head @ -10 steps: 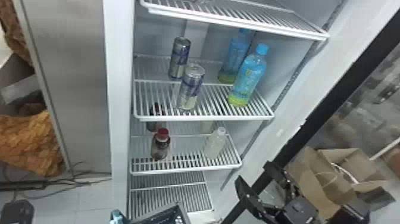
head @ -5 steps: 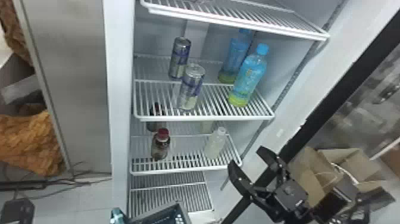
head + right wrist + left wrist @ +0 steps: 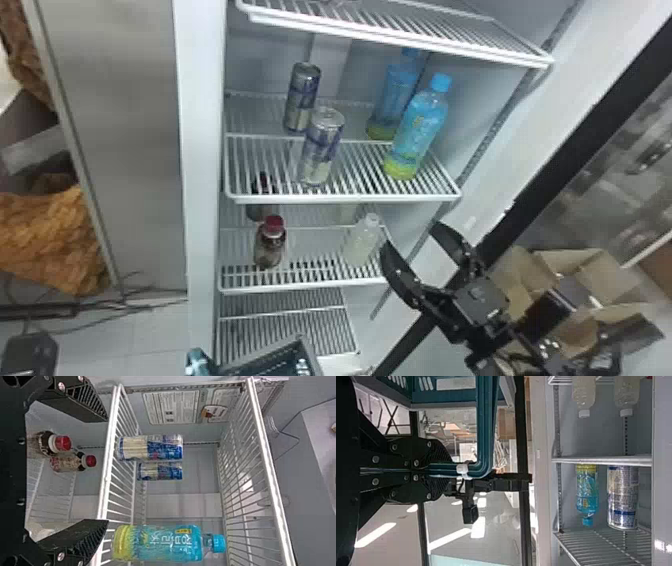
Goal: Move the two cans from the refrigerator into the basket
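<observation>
My right gripper [image 3: 410, 236] is open in the head view, below and to the right of the can shelf. Two silver-blue cans stand upright there: a front can [image 3: 322, 147] and a rear can [image 3: 302, 97]. In the right wrist view the near can [image 3: 152, 448] and the far can [image 3: 160, 471] lie ahead of my right gripper [image 3: 107, 471], whose fingers are spread apart and empty. The basket [image 3: 300, 342] shows at the head view's bottom edge. In the left wrist view my left gripper [image 3: 449, 474] is shut on the handle of the teal basket [image 3: 484, 423].
Two blue bottles, one in front [image 3: 417, 132], stand right of the cans on the same shelf. Wire shelves [image 3: 400, 37] run above and below. The lower shelf holds red-capped bottles [image 3: 270, 245] and pale bottles [image 3: 361, 242]. Cardboard boxes [image 3: 575, 265] lie at the right.
The right gripper has moved upward in the head view, nearer the shelves, with its fingers still apart. The cans and the basket keep their places.
</observation>
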Available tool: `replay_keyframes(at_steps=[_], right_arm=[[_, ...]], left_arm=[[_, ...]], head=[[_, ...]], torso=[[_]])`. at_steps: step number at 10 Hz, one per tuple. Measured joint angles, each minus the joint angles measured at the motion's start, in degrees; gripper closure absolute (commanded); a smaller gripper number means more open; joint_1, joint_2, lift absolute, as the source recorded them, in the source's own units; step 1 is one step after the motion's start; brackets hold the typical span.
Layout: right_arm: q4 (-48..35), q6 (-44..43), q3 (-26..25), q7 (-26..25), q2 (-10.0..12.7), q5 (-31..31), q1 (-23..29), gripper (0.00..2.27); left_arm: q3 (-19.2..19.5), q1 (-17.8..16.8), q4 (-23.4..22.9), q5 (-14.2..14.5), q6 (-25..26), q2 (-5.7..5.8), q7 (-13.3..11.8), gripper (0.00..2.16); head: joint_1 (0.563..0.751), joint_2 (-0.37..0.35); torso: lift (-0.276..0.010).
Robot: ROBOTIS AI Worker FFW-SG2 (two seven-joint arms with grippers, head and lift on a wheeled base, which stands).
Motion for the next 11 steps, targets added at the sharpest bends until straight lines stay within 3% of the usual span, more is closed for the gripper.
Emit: replay_keyframes(at_steps=[11], right_arm=[[4.79, 7.47, 7.63, -2.74, -1.08, 3.75, -13.28, 0.13]], left_arm=[[-0.03, -0.30, 0.05, -0.12, 0.00, 0.08, 0.00, 1.20]], head=[[0.695, -0.326]], torso=[[-0.035]])
